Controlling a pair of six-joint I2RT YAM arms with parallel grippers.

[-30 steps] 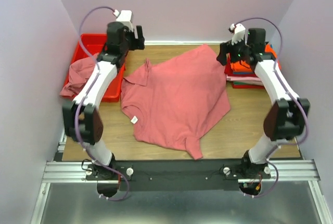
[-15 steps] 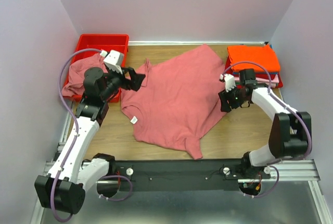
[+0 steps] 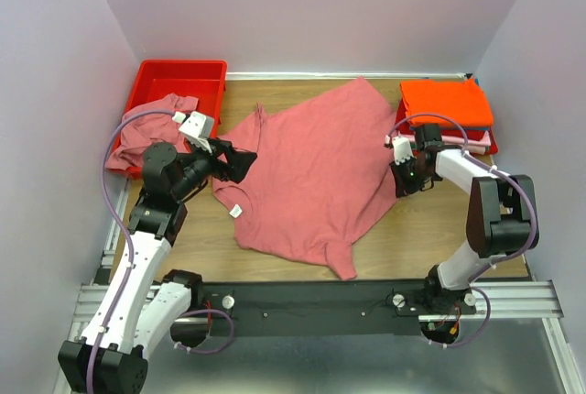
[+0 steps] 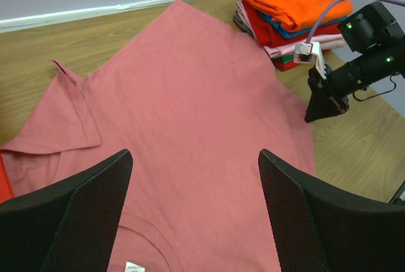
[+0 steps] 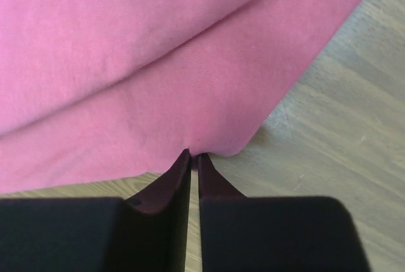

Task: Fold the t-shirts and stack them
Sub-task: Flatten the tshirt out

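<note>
Arms reach in from either side of the spread rose-pink shirt (image 3: 311, 174). The left arm is held high, its left claw (image 3: 240, 163) gaping wide well above the shirt's collar side, holding nothing. The right arm curls down at the shirt's right edge, its right claw (image 5: 194, 157) pinched narrow on the hem. A white neck tag (image 3: 235, 212) shows at the shirt's collar, its print too small to read. The shirt lies on a wooden bench (image 3: 449, 229). Folded shirts (image 3: 449, 105), orange on top, sit to its right and a red bin (image 3: 179, 73) to its left. Pale lilac walls (image 3: 320, 9) stand behind.
</note>
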